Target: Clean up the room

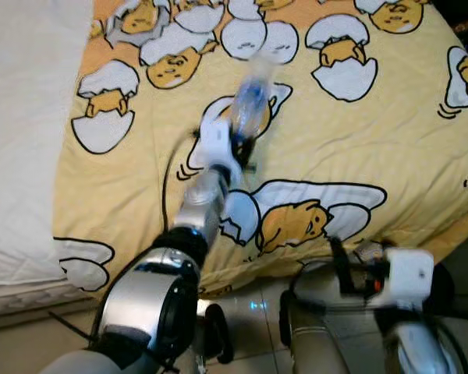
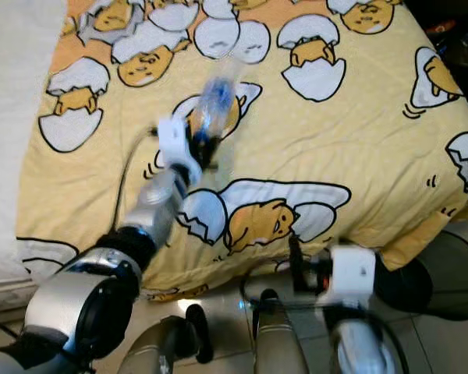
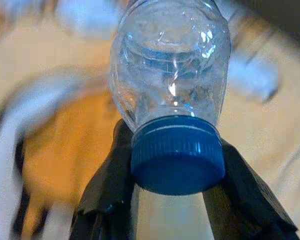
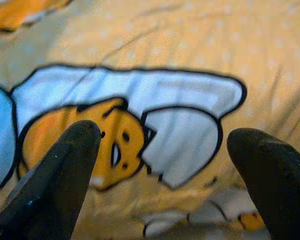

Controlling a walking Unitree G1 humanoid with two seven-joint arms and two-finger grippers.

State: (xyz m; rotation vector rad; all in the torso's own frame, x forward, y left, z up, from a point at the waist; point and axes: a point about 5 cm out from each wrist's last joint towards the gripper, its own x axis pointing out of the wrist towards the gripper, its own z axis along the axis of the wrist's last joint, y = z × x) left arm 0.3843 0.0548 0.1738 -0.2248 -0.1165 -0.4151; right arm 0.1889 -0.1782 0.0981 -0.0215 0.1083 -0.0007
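blur: my left gripper [image 1: 246, 148] and its bottle [image 1: 252, 101] smeared | cut off: bottle base, at 12 o'clock in my left wrist view | hidden: bottle neck behind blue cap [image 3: 177, 155]

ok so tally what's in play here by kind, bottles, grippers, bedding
Clear plastic bottle with blue cap: 1, clamped at the neck by the left gripper
Black two-finger grippers: 2, the right gripper open near the bed edge
Yellow cartoon-egg blanket: 1
White sheet: 1
Total: 5
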